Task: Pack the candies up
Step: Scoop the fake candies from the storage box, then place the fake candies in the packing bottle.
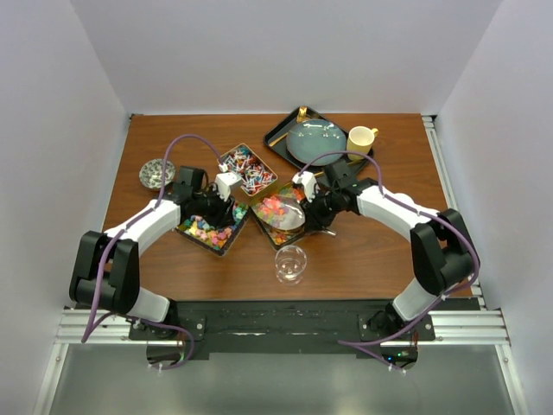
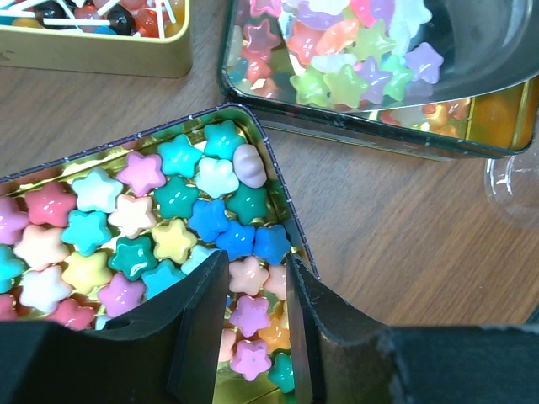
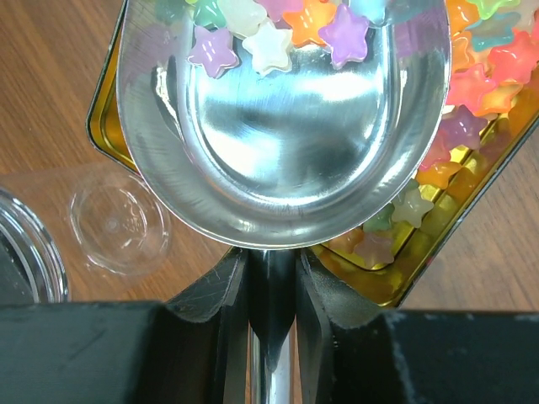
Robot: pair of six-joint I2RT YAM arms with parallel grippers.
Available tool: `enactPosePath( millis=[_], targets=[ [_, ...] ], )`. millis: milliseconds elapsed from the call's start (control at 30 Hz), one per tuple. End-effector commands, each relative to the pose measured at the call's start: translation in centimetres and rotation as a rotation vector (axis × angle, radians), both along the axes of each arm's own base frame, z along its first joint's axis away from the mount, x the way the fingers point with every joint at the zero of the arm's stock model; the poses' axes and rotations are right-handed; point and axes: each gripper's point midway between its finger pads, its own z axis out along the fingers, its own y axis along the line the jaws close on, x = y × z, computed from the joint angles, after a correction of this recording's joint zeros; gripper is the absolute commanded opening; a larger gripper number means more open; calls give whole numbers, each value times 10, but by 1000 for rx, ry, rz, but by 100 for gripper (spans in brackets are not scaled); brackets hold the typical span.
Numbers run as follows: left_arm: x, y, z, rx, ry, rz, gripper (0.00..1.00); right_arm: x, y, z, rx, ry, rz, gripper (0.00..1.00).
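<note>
Three gold tins sit mid-table. The left tin (image 1: 212,232) holds multicoloured star candies (image 2: 160,210). The far tin (image 1: 247,169) holds lollipops with white sticks. The right tin (image 1: 275,212) holds orange-yellow-pink gummies (image 3: 480,76). My left gripper (image 1: 216,207) hovers over the left tin's right side, its jaws (image 2: 257,263) a little apart with star candies showing between them. My right gripper (image 1: 313,207) is shut (image 3: 271,257) on the handle of a metal scoop (image 3: 282,143). The scoop is over the gummy tin with several star gummies (image 3: 278,34) at its far end.
A clear glass jar (image 1: 290,263) stands just in front of the gummy tin, showing at the left edge of the right wrist view (image 3: 25,248). At the back, a dark tray (image 1: 281,130) carries a grey-blue plate (image 1: 315,141), with a yellow mug (image 1: 361,138) beside it. A small round dish (image 1: 156,174) sits far left.
</note>
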Motion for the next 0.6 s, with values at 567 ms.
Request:
enactPosePath(
  millis=[567],
  targets=[
    [31, 12, 24, 65, -101, -13, 44, -3, -4, 64, 290, -268, -65, 0]
  ],
)
